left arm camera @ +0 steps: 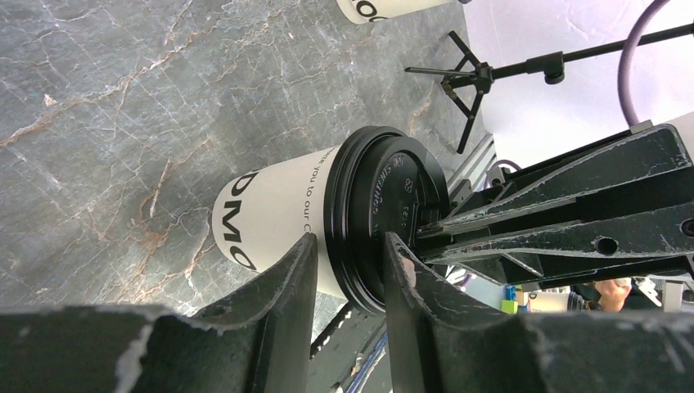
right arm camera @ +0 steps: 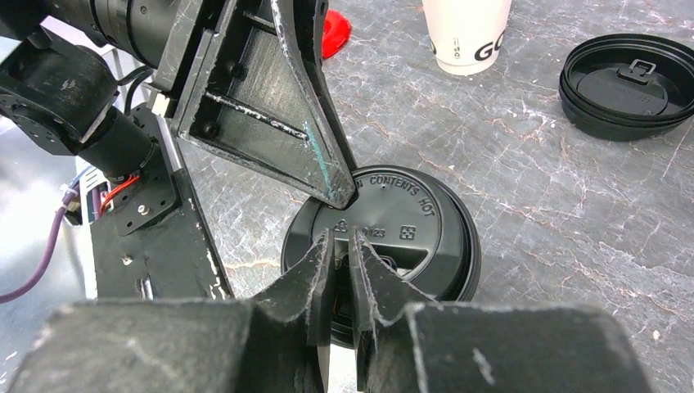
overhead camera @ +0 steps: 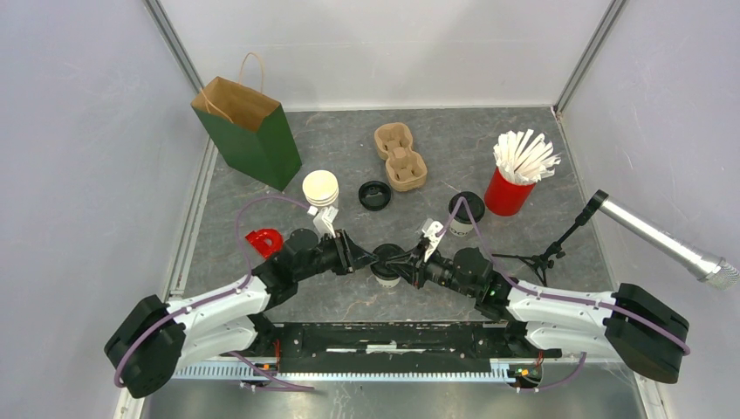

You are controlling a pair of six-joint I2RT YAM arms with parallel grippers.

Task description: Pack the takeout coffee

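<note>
- Your coffee cup (left arm camera: 278, 217) stands upright between both arms, equally near
- Left end effector (left arm camera: 348, 270) grips its lid rim
- Right end effector (right arm camera: 342, 274), nearly closed, presses the lid (right arm camera: 409, 225) from above

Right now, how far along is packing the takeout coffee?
Done: the round black plastic lid sits on the white paper cup with dark lettering. In hand: the left pincer straddles the lid's rim, and the right pincer, tips together, meets the lid's top. Left: the cup is not yet in the brown cardboard cup carrier or the green paper bag.
</note>
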